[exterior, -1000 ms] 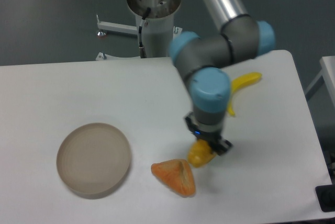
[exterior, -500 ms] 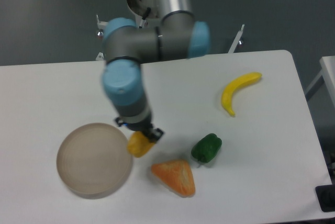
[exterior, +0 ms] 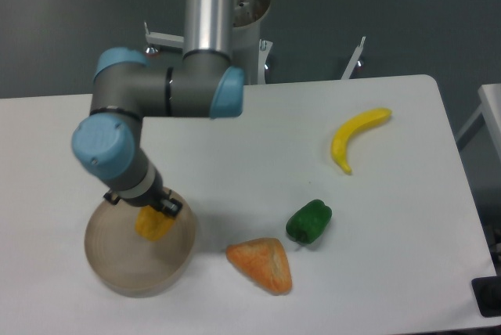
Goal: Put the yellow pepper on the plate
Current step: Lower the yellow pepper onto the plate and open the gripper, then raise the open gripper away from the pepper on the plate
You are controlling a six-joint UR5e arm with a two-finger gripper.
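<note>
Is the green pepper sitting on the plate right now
No, the green pepper sits on the table, well right of the plate.

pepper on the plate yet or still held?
Held, cannot tell if touching. The pepper hangs below the gripper, jaws shut on its top, over the plate. Contact with the plate surface is not visible.

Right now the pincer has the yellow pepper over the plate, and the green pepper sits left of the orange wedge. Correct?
Not quite. The camera view shows the green pepper to the right of the orange wedge, a little further back. The rest holds: the pincer has the yellow pepper over the plate.
</note>
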